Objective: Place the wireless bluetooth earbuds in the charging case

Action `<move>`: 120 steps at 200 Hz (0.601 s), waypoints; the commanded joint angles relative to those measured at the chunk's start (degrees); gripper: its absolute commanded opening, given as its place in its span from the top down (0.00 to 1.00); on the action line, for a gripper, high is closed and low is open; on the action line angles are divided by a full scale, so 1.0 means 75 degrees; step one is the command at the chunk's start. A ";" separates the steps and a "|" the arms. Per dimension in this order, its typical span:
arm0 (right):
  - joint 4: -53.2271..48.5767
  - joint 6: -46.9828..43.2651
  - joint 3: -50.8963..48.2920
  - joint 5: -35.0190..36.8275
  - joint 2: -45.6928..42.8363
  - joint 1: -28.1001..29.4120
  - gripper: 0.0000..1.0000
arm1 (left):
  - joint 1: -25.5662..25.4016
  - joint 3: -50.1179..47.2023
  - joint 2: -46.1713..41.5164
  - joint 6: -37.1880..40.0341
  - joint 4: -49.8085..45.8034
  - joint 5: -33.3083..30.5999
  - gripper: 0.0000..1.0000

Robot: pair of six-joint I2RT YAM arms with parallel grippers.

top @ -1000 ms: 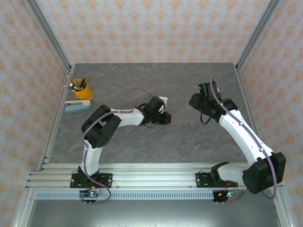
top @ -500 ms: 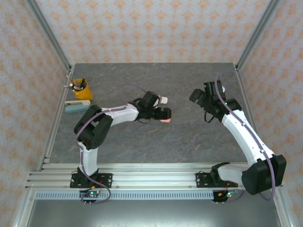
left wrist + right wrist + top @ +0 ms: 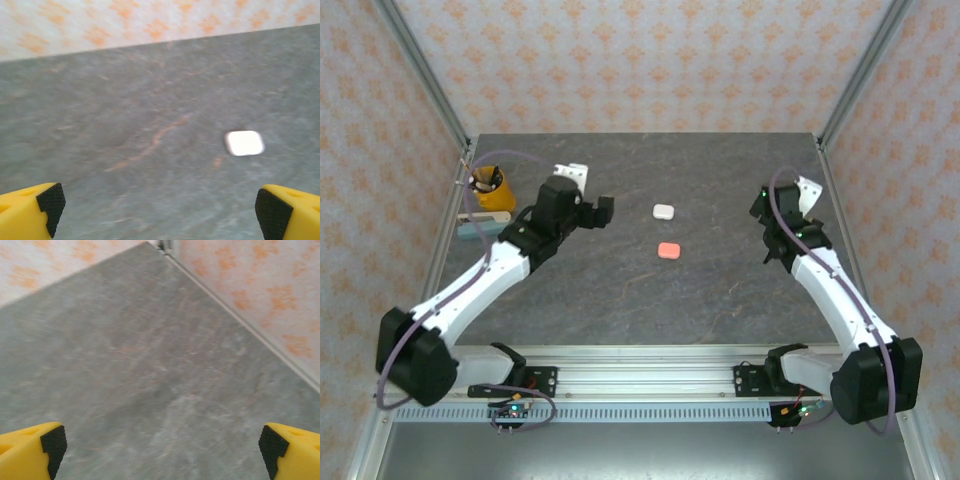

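The earbuds can't be picked out at all. Whether they're inside can't be told, since the white case [image 3: 663,211] and pink case [image 3: 668,250] mid-frame are both seen shut, lying apart on the counter [image 3: 620,300]. The white one's pretty blurred in the left wrist view. The left gripper [image 3: 160,210] and right gripper [image 3: 160,447] are spread wide, nothing held. Upper left, pens are stuck in a yellow cup [image 3: 492,190].
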 commanded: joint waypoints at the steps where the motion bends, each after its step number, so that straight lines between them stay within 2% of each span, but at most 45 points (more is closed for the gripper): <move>1: 0.1753 -0.0966 -0.0616 0.1183 0.0128 -0.0183 0.00 | 0.0591 -0.1134 -0.0371 0.1344 0.1195 -0.1185 0.00; 19: 0.2609 -0.1377 -0.1125 0.1003 0.0437 -0.0385 0.00 | 0.1091 -0.2184 -0.0634 0.1491 0.2180 -0.1093 0.00; 51: 0.4590 -0.2198 -0.2069 0.0945 0.1121 -0.0501 0.00 | 0.1544 -0.3675 -0.0541 0.1567 0.4241 -0.1577 0.00; 83: 0.7647 -0.2413 -0.3240 0.0373 0.1894 -0.0523 0.00 | 0.2121 -0.4294 -0.0032 0.1224 0.5516 -0.1010 0.00; 94: 0.7795 -0.2667 -0.3229 -0.0236 0.2000 -0.0526 0.00 | 0.2289 -0.4425 0.0263 0.1136 0.5888 -0.0835 0.00; 114: 0.9553 -0.2804 -0.3829 -0.0703 0.2650 -0.0641 0.00 | 0.2608 -0.4376 0.0777 0.1028 0.6467 -0.0178 0.00; 120: 0.9508 -0.2742 -0.3876 -0.0847 0.2698 -0.0681 0.00 | 0.2672 -0.4327 0.0998 0.1061 0.6584 -0.0006 0.00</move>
